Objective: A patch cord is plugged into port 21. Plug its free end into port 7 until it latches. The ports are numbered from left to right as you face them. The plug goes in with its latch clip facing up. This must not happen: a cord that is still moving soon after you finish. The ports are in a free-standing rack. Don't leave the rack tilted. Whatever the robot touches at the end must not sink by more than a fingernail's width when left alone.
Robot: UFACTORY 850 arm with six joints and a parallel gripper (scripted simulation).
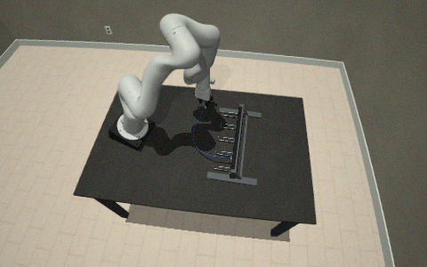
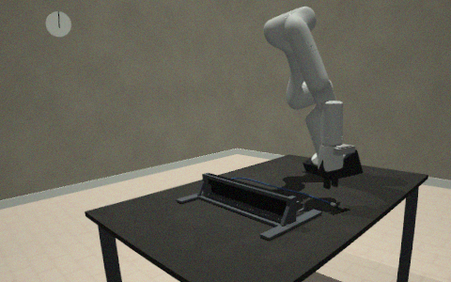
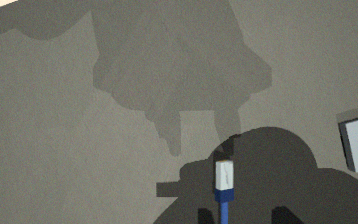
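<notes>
The blue patch cord [image 1: 198, 135] runs from the rack [image 1: 237, 141] in a loop across the black table. Its free end, a white plug [image 3: 223, 175] with a blue boot, lies flat on the table. In the exterior view the plug [image 2: 334, 204] lies just beyond the rack's near end [image 2: 254, 197]. My gripper [image 2: 332, 180] hangs a little above the plug, pointing down, with its fingers partly open and nothing between them. It also shows in the top view [image 1: 204, 103]. In the wrist view only the dark fingertips show at the bottom edge, on either side of the cord.
Several metal cable guides [image 1: 224, 139] stick out of the rack's face toward the arm. A grey rack foot [image 3: 349, 144] shows at the right edge of the wrist view. The arm's base [image 1: 132, 129] stands on the table's left side.
</notes>
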